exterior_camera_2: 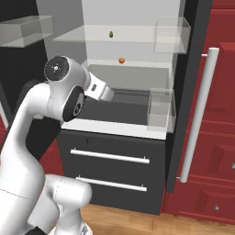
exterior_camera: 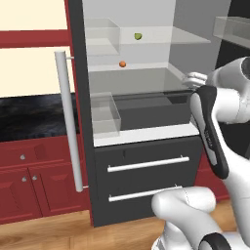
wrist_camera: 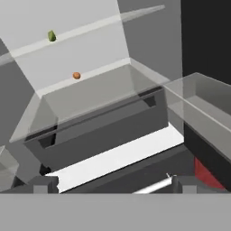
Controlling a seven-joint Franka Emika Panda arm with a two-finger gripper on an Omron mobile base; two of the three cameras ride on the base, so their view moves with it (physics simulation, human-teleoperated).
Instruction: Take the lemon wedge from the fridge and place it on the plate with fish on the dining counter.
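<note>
From the left base, the open fridge [exterior_camera: 146, 161] holds the lemon wedge [exterior_camera: 138, 36] on its top shelf, far above an orange ball [exterior_camera: 122, 64]. From the right base, the wedge [exterior_camera_2: 110, 34] sits left of a door bin [exterior_camera_2: 171, 34]. Through the hand camera, the gripper [wrist_camera: 113, 184] has fingers apart, so it should rise and centre on the wedge [wrist_camera: 52, 36].

White arm [exterior_camera_2: 32, 133] rising from the base, elbow bent high, forearm angled forward and slightly down, hand [wrist_camera: 113, 184] empty with both dark fingertips [wrist_camera: 45, 184] spread wide apart, touching nothing.
</note>
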